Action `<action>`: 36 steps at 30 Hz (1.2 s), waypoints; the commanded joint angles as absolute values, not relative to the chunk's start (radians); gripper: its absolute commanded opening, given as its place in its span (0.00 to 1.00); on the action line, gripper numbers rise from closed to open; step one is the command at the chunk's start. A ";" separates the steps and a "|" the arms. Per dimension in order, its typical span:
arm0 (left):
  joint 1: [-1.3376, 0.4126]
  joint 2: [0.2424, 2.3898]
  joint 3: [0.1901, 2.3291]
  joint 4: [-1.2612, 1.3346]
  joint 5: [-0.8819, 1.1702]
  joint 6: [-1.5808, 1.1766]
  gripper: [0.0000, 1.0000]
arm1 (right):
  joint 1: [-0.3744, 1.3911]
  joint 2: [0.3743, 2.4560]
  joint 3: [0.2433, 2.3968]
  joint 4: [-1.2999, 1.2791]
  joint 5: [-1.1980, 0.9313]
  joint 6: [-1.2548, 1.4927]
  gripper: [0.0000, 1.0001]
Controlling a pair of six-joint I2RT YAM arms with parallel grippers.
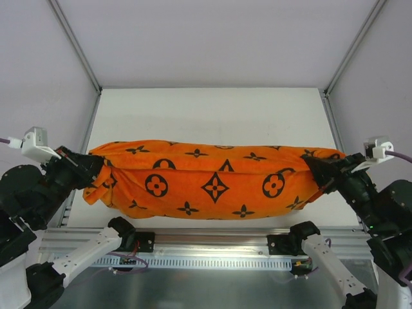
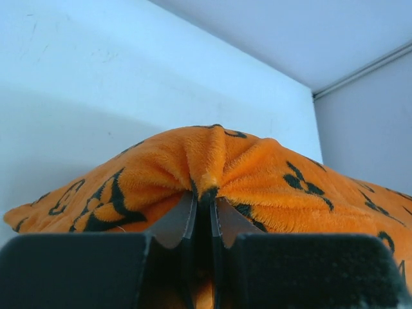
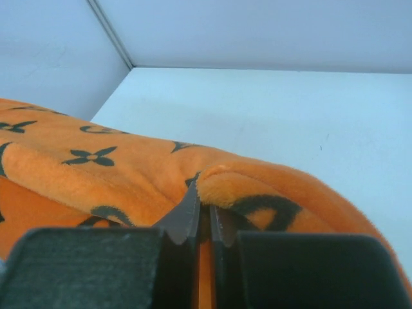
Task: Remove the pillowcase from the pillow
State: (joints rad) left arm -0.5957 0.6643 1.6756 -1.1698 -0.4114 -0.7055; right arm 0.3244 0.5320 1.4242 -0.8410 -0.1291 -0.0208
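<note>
Black fingers of the left end effector (image 2: 205, 197) fill the bottom of the left wrist view, clenched on a gathered pucker of the pillowcase (image 1: 215, 183). In the right wrist view the right end effector (image 3: 203, 203) is likewise clamped on a fold of the same cloth. Bright orange plush printed with dark flower, star and circle motifs, the pillowcase is empty and stretched crosswise over the white bench (image 1: 212, 109). There is no pillow inside it, and none is in view. At the pillowcase's left end the left end effector pinches a bunched corner, and at its right end the right one grips the opposite corner. Beyond the pillowcase, bare bench runs to white walls (image 1: 212, 38). On its near side lies a metal rail (image 1: 212, 239) carrying the arm bases
</note>
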 commanded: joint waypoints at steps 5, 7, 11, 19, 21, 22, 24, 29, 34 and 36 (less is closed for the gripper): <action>-0.581 0.910 1.621 -0.965 -0.695 -0.603 0.00 | 0.308 0.809 1.430 -0.701 0.196 -0.115 0.01; -0.565 1.009 1.643 -0.939 -0.707 -0.598 0.00 | 0.298 0.990 1.472 -0.666 0.196 -0.150 0.01; -0.352 1.318 1.820 -0.907 -0.367 -0.539 0.73 | 0.233 1.291 1.676 -0.722 0.150 -0.158 0.61; -0.319 1.422 1.849 -0.965 -0.201 -0.517 0.99 | 0.230 1.252 1.622 -0.756 0.072 -0.092 0.96; -0.318 1.408 1.813 -0.965 -0.199 -0.512 0.99 | 0.230 1.215 1.562 -0.756 0.061 -0.092 0.96; -0.319 1.390 1.772 -0.966 -0.196 -0.514 0.99 | 0.229 1.206 1.540 -0.758 0.045 -0.087 0.96; -0.319 1.368 1.723 -0.963 -0.175 -0.518 0.99 | 0.232 1.168 1.451 -0.749 0.028 -0.078 0.96; -0.319 1.275 1.498 -0.928 -0.114 -0.538 0.99 | 0.232 1.057 1.223 -0.709 0.028 -0.041 0.96; -0.319 1.201 1.330 -0.882 -0.091 -0.552 0.99 | 0.232 0.986 1.075 -0.678 0.011 -0.021 0.96; -0.318 1.206 1.321 -0.867 -0.081 -0.554 0.97 | 0.232 1.017 1.080 -0.675 -0.029 -0.017 0.96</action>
State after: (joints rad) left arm -0.3195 1.2411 1.3315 -0.9245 -0.1154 -0.5388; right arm 0.2306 1.0286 1.0641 -0.7341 0.0257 -0.0418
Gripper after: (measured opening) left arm 0.971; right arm 0.963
